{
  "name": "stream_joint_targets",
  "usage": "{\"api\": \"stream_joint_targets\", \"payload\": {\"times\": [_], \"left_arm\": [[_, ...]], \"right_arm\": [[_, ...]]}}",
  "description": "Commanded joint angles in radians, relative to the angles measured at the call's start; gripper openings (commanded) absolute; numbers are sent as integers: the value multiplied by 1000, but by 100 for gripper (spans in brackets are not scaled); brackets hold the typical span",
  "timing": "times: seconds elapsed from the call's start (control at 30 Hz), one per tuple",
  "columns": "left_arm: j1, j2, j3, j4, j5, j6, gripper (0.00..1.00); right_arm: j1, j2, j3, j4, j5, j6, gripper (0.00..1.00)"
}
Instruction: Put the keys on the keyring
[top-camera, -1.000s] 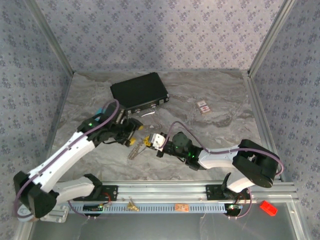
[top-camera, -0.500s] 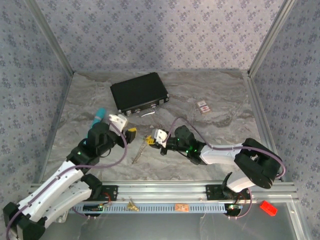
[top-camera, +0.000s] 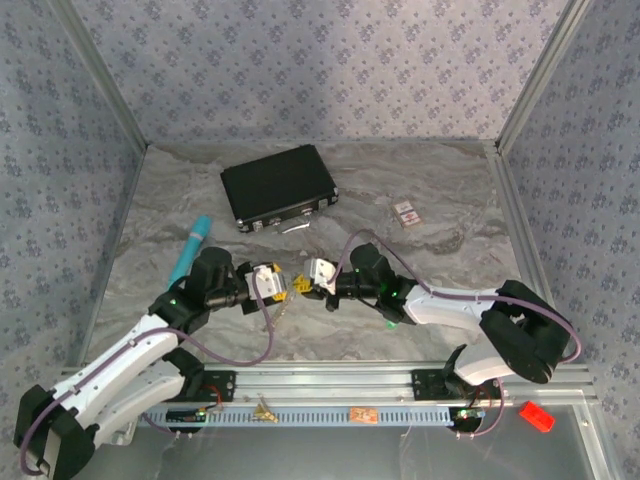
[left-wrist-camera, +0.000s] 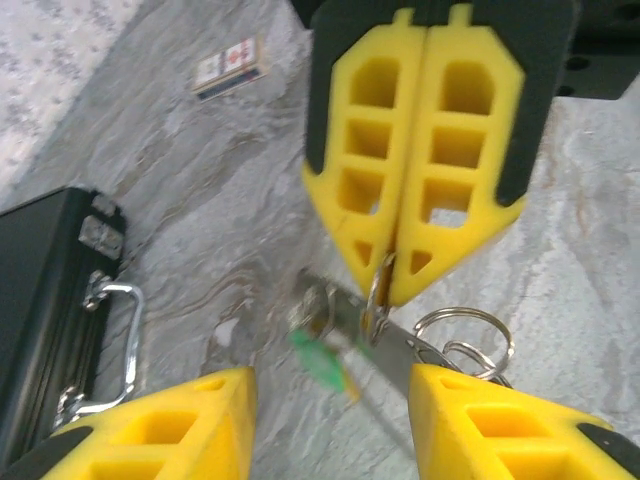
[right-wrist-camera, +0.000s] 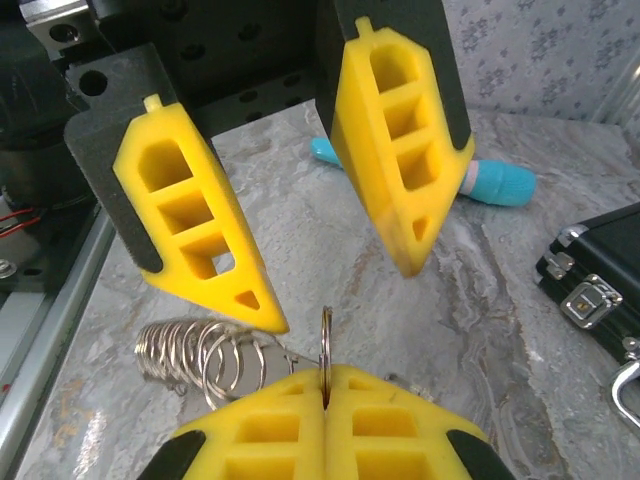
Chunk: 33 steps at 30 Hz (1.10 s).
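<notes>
1. We see a marbled tabletop (top-camera: 340, 335) walled at left, right and back; bare room lies at lower centre and upper right; the black case (top-camera: 278, 186), teal stick (top-camera: 190, 250) and card (top-camera: 405, 213) sit clear of both grippers.
2. The arms extend low from the lower corners; the left gripper (top-camera: 278, 288) and right gripper (top-camera: 305, 284) meet tip to tip at frame centre.
3. The right fingers (right-wrist-camera: 270, 425) are pressed together on the keyring (right-wrist-camera: 325, 345), held edge-on; a coil of rings (right-wrist-camera: 205, 355) lies just beside.
4. The left fingers (right-wrist-camera: 195, 230) stand moderately parted, gripping nothing.
5. The keys (top-camera: 296, 286) lie on the table beneath the right arm; one green head (left-wrist-camera: 318, 362) sits lower centre in the left wrist view, blurred.
</notes>
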Motion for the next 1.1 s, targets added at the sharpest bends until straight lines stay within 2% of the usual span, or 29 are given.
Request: {"api": "stream_joint_targets", "payload": {"times": [0.0,0.43,0.57,0.7,0.77,0.83,1.07], "left_arm": [[4,17,1,22,104,57,39],[4,81,23,59,171,40,26],[-14,94,33,76,171,39,19],[-24,90,27,105,136,48,7],[-27,82,26,110,124,49,1],[-30,75,27,107,107,50,0],[-34,72,20,97,97,50,0]], "right_arm": [[-4,-23,41,-39,-43,-33,0],[-3,-9,64,-54,-75,-45,0],[3,-3,69,-60,-78,-48,0],[3,-9,70,-89,-64,-63,0],[2,-21,72,-128,-38,-85,8],[-1,-40,73,-181,-9,-112,17],[-4,-75,88,-274,21,-159,19]]}}
